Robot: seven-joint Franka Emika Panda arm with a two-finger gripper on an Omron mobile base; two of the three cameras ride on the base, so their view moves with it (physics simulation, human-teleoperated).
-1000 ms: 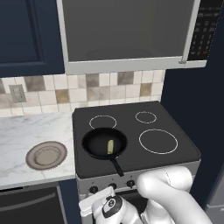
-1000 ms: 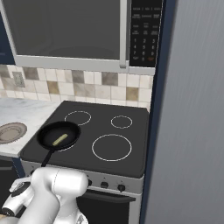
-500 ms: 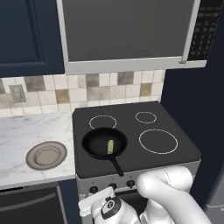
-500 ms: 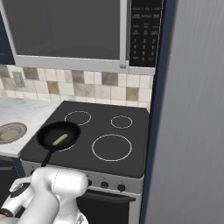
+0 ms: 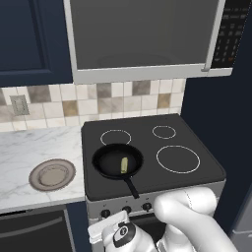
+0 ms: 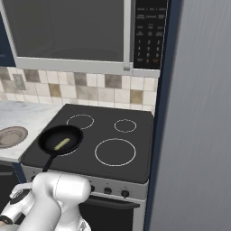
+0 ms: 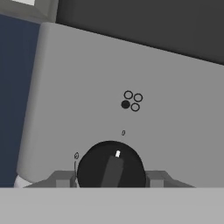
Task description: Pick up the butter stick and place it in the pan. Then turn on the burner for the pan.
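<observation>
We judge the first half done: the butter stick lies inside the pan, which sits on the front-left burner of the black cooktop. What is left is the burner. In the hand view our gripper is right at a black stove knob, its fingers flanking the dial at 9 and 3 o'clock; we cannot tell whether they are actually clamped on it. The knob's white tick points near 12 o'clock.

The marble worktop at 9 o'clock of the stove carries a grey-brown plate. A microwave hangs above, over a tiled backsplash.
</observation>
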